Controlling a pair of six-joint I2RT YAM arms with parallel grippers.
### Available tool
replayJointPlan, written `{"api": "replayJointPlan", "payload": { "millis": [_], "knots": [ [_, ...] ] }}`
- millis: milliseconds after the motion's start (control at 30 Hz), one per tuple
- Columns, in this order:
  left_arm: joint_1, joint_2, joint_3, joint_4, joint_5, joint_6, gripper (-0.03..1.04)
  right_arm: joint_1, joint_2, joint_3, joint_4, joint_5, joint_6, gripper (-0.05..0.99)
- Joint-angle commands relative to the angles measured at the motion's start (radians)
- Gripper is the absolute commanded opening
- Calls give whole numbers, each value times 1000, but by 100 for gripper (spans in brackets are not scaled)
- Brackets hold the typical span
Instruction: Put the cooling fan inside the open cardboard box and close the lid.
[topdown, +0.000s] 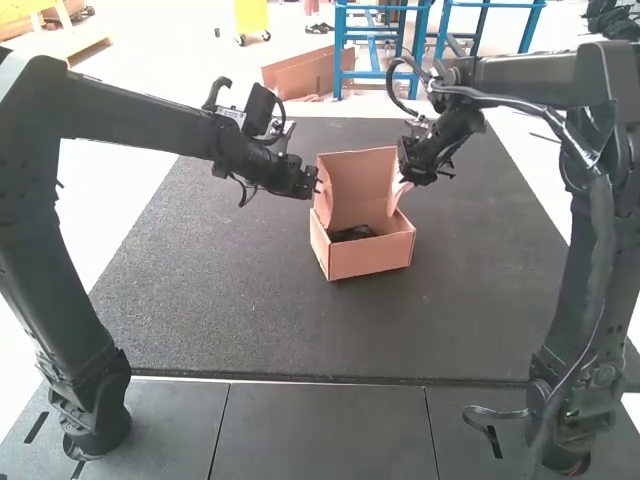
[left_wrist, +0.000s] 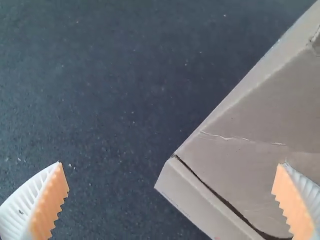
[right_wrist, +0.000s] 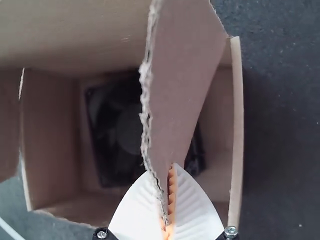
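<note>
A dark, coarse-grained mat (topdown: 200, 290) covers most of the table. Along the table's near edge runs a strip of smooth dark panels (topdown: 320, 430). The left arm base (topdown: 90, 410) stands at its near left corner and the right arm base (topdown: 565, 430) at its near right corner. A cardboard box (topdown: 365, 255) sits directly on the mat, near its middle and somewhat toward the far edge, with its lid raised.

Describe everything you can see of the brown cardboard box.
The small brown cardboard box sits upright on the dark mat, top open. Its rear lid stands up; the right gripper pinches a ragged-edged side flap. The black cooling fan lies flat inside. The open left gripper is at the lid's left edge; contact unclear.
</note>
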Motion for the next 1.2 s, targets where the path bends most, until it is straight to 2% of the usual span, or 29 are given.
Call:
{"api": "replayJointPlan", "payload": {
  "millis": [0,233,767,900,1000,1167],
  "knots": [
    [-15,-15,14,0,17,5,97,-17,-59,65,8,18,-23,-1],
    [-15,-18,14,-3,17,7,97,-15,-59,74,-6,19,-27,-1],
    [-14,-51,-56,-1,15,8,97,-8,-59,-38,-44,11,-58,-1],
    [-15,-58,-78,-4,15,11,97,-8,-59,-67,-44,18,-81,-1],
    [-15,-61,-90,-9,15,14,97,-6,-60,-89,-42,42,-104,-1],
    [-14,-70,-102,5,15,10,97,-5,-60,-103,-50,44,-110,-1]
  ]
}}
